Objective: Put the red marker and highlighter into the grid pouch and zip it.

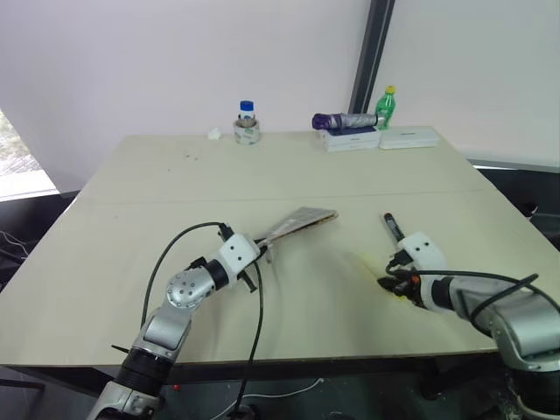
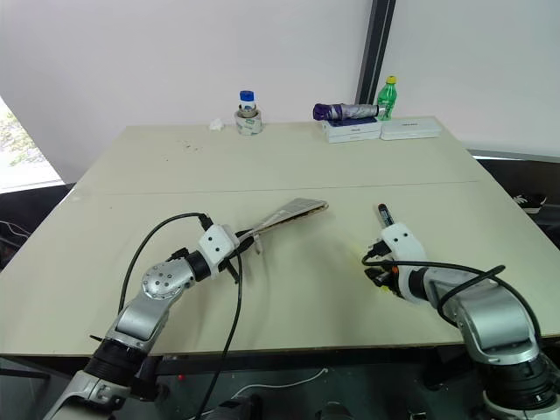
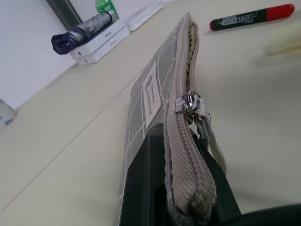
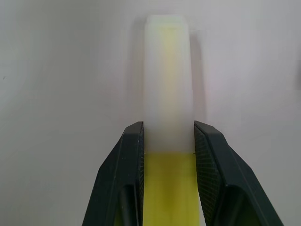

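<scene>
Nearest, the right fingers are clamped on the highlighter, low over the tabletop. The left fingers are closed on the grid pouch's near end, zipper edge up and partly open. The red marker lies just beyond the right hand.

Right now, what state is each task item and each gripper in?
grid pouch: held up off the table, zipper partly open
highlighter: on the table, clamped by the right gripper
red marker: lying loose on the table
left gripper: shut on the pouch's end
right gripper: shut on the highlighter
</scene>
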